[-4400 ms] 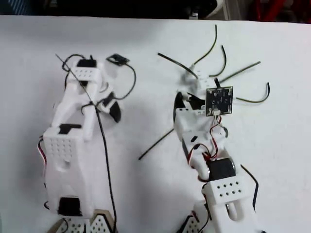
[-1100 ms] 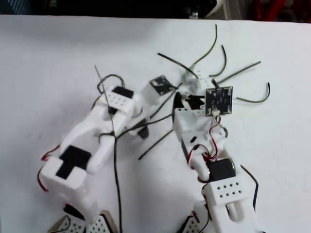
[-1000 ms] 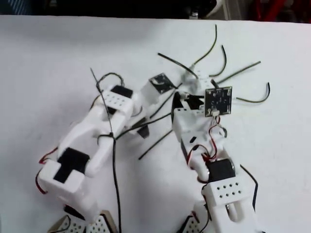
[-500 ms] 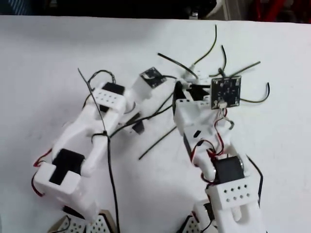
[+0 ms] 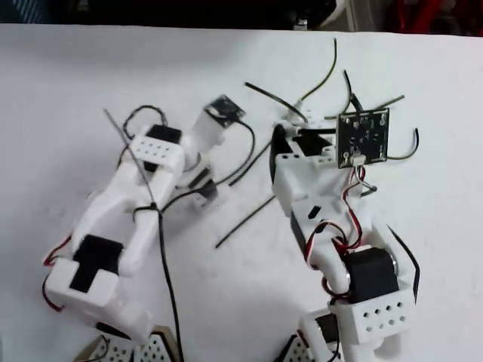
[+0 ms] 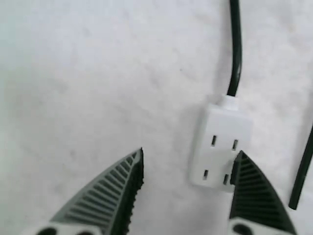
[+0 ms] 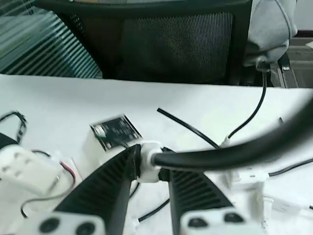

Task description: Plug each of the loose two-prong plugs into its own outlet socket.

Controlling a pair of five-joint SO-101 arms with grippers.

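In the left wrist view my left gripper (image 6: 190, 154) hangs open over the white table. A white outlet socket block (image 6: 219, 155) lies flat there against the inner side of one finger, and its black cord (image 6: 235, 49) runs away from it. From above, the left gripper (image 5: 201, 188) sits left of centre. My right gripper (image 7: 150, 162) is shut on a white two-prong plug (image 7: 145, 155), whose thick black cord (image 7: 234, 151) trails off sideways. In the high view the right gripper (image 5: 290, 141) is held at mid-table among the cords.
Several loose black cords (image 5: 245, 220) lie around and beyond the right gripper, some with small white ends (image 5: 296, 121). The left arm's wrist camera board (image 7: 115, 131) is close to the right gripper. The table's far edge (image 5: 241, 29) borders a dark chair (image 7: 171, 44).
The left arm has swung back to the left, away from the right gripper. The right arm has shifted slightly to the right with the plug still in its grip.
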